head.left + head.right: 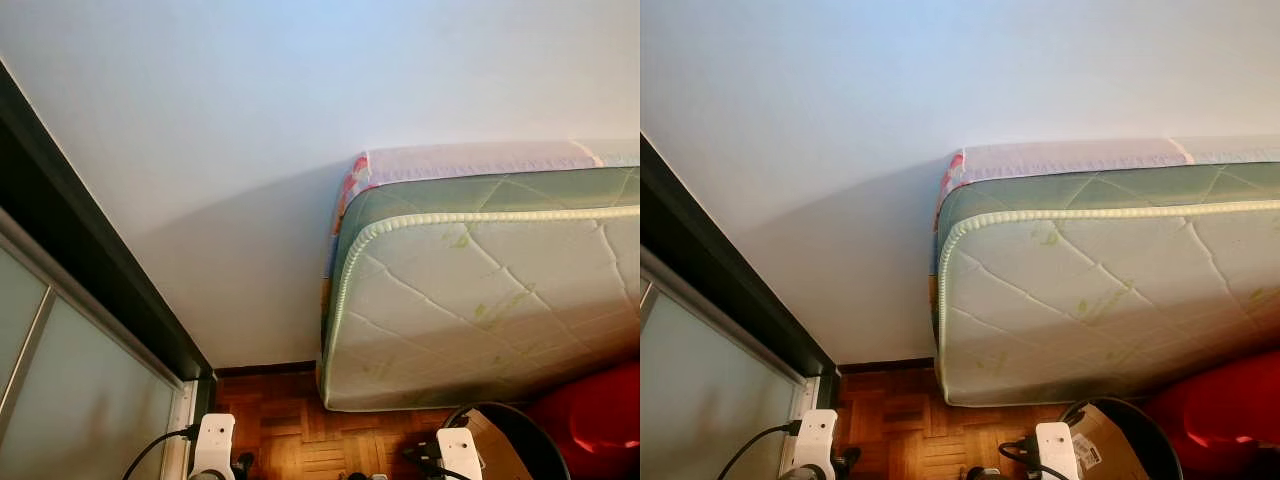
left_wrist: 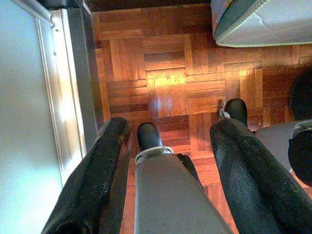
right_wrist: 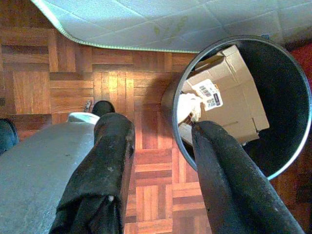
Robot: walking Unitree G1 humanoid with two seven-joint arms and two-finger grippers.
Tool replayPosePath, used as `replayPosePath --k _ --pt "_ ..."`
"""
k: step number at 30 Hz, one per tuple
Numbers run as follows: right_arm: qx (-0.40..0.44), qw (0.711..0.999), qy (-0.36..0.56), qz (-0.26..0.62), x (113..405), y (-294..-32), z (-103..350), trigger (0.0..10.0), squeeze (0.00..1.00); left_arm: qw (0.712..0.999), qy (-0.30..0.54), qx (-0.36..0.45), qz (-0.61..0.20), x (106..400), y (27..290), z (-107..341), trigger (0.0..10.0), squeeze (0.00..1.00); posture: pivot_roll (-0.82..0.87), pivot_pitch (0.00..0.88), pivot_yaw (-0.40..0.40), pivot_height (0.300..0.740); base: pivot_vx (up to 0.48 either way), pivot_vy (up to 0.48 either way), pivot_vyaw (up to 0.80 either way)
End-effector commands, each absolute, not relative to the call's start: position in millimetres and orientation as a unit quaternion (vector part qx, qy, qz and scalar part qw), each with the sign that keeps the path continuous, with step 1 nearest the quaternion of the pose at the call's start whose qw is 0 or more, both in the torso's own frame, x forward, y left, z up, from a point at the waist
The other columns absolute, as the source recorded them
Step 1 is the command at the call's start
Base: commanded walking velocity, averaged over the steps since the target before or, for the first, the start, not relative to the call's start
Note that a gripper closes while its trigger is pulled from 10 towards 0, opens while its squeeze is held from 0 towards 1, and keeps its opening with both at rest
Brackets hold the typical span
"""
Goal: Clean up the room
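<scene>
Head views: a quilted mattress (image 1: 480, 290) with green piping stands on edge against a plain white wall (image 1: 220, 120), its lower corner near the parquet floor (image 1: 290, 430). A dark-framed sliding door (image 1: 70, 330) with frosted panes runs along the robot's left. At the lower edge of the picture sit two white wrist units with black cables; beside the right one are the rim of a black bin (image 1: 520, 440) and a red rounded object (image 1: 600, 410).

Left wrist view: the left gripper (image 2: 168, 129) hangs over glossy wood blocks beside the door's metal track (image 2: 63, 92) — its two black fingers stand apart, holding nothing.

Right wrist view: the right gripper (image 3: 158, 129) hangs with one finger across the round bin's metal rim — fingers apart and empty. Inside the bin lies a crumpled cardboard box (image 3: 229, 97) bearing a barcode label
</scene>
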State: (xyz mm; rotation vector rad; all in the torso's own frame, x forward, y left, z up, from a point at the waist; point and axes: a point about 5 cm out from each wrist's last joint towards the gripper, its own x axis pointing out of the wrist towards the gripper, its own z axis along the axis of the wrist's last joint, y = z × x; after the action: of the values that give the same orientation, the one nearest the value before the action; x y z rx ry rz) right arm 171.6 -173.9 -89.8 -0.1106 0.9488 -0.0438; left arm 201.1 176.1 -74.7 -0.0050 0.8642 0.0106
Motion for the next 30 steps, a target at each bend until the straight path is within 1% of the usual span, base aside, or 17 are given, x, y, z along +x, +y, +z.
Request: replayPosePath --k 1,16,17,20,30 --pt "0.087 0.887 0.44 -0.107 203.3 -209.0 -71.5 10.0 0.0 0.898 0.439 0.012 0.023 232.2 184.7 -58.8 10.0 0.0 -0.06 0.0 0.005 0.74 0.0 0.0 0.0" --pt "0.086 0.886 0.442 -0.109 203.1 -208.9 -71.7 10.0 0.0 0.898 0.439 0.012 0.024 232.1 184.9 -58.8 10.0 0.0 -0.06 0.0 0.006 0.74 0.0 0.0 0.0" --pt "0.087 0.886 0.444 -0.103 201.6 -206.7 -72.8 10.0 0.0 0.898 0.438 0.005 0.033 230.0 186.6 -59.8 10.0 0.0 -0.06 0.0 0.022 0.74 0.0 0.0 0.0" --pt "0.084 0.886 0.448 -0.087 199.8 -203.3 -74.3 10.0 0.0 0.899 0.437 -0.004 0.045 227.2 189.0 -61.2 10.0 0.0 -0.06 0.0 0.022 0.74 0.0 0.0 0.0" --pt "0.09 0.885 0.449 -0.082 201.8 -204.2 -73.2 10.0 0.0 0.899 0.436 -0.003 0.047 229.5 188.6 -59.9 10.0 0.0 -0.06 0.0 0.018 0.74 0.0 0.0 0.0"
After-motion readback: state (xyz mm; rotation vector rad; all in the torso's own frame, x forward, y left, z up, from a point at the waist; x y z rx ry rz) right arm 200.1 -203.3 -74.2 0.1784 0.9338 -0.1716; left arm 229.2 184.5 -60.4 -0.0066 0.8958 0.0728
